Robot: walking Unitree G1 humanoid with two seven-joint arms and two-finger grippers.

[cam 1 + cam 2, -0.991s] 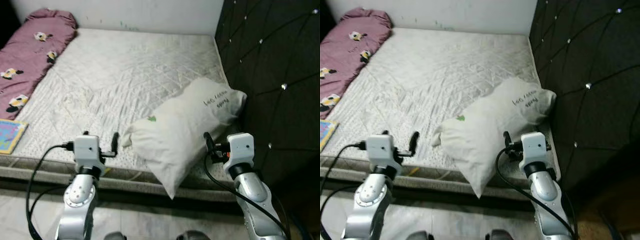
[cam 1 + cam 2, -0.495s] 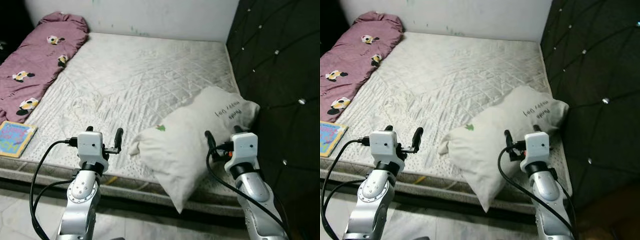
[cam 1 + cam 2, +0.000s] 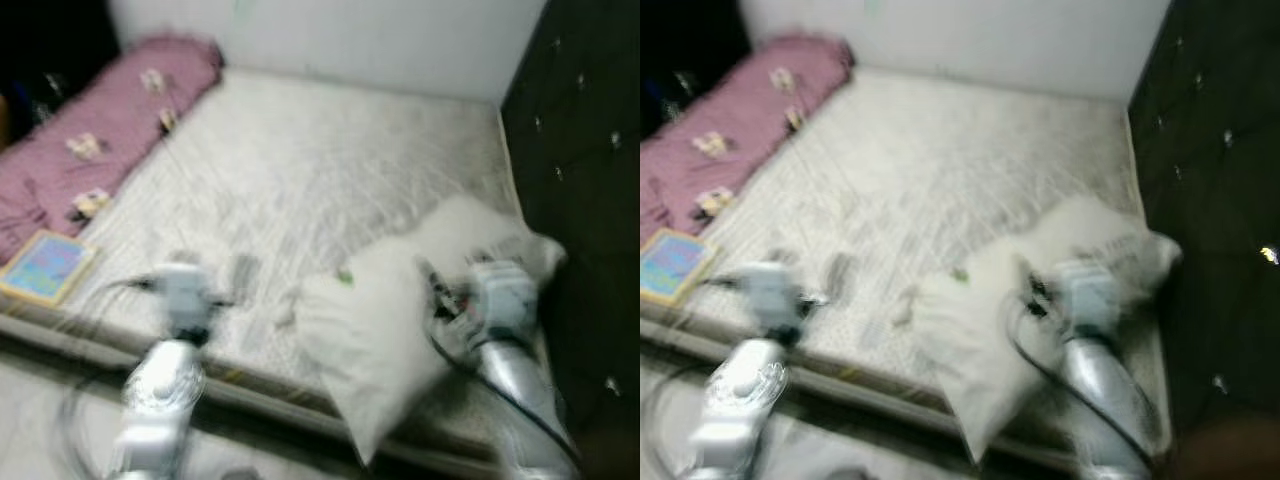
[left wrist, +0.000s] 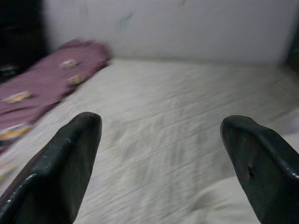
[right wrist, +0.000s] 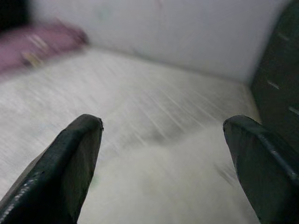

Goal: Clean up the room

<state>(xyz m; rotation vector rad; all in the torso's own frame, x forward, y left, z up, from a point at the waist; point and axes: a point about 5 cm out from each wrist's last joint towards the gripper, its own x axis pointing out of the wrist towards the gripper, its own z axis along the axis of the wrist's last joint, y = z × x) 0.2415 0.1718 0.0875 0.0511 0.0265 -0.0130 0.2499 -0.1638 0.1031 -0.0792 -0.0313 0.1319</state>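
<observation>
A white pillow lies askew at the near right corner of the bed, its lower end hanging over the mattress edge. My right gripper is open just above the pillow, fingers wide apart. My left gripper is open too, held over the bare quilted mattress left of the pillow. A pink blanket with cartoon prints lies along the bed's left side. A colourful book rests on the near left corner. The head views are blurred.
A dark tufted headboard rises along the right side of the bed. A white wall stands behind it. Pale floor runs along the near edge of the mattress.
The whole picture has shifted and blurred, so the camera has moved; more of the bed's left side shows. Both grippers stay open but have moved and risen a little.
</observation>
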